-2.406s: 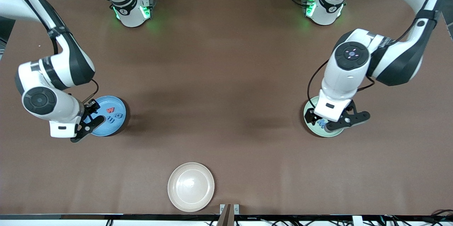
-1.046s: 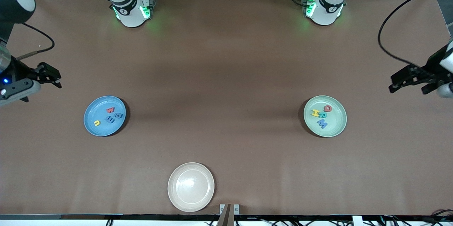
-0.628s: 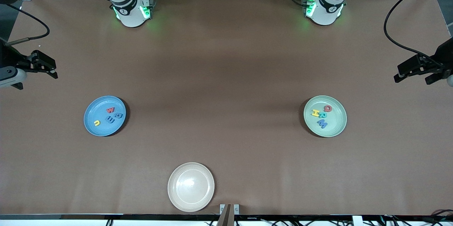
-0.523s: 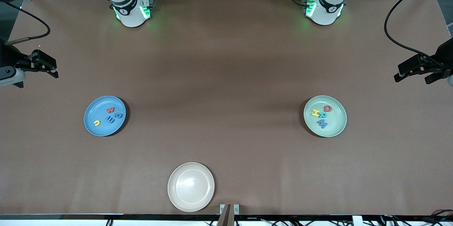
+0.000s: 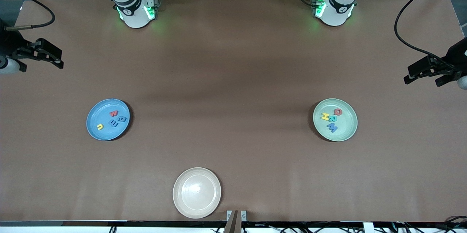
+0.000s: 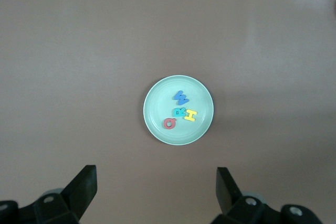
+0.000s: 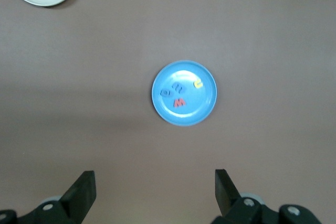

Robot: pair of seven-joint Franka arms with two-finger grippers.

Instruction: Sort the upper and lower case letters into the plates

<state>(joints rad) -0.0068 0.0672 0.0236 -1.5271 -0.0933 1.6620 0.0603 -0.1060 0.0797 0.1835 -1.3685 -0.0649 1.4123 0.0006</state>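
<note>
On the brown surface [image 5: 233,80] there are three plates. The blue plate [image 5: 108,119] lies toward the right arm's end of the surface, and it holds four small letters: a red letter [image 5: 114,113], a yellow letter [image 5: 99,127] and two blue letters [image 5: 118,121] that lie close beside each other. The pale green plate [image 5: 335,119] lies toward the left arm's end, well apart from the blue one, and it holds four letters too: a red O [image 5: 338,112], a yellow H [image 5: 324,116], a teal R [image 5: 332,118] and a blue M [image 5: 332,127], all near one another in the middle of the plate. The cream-white plate [image 5: 197,193] lies between the two other plates but nearer to the front camera, and nothing is in it. The right end effector [image 5: 43,55] hangs in the air over the edge of the surface at the right arm's end, with its fingers spread and nothing between them; in the right wrist view the blue plate [image 7: 184,93] is seen far below it. The left end effector [image 5: 428,72] hangs over the edge at the left arm's end, also with the fingers spread and holding nothing; the left wrist view shows the pale green plate [image 6: 178,110] far below it.
</note>
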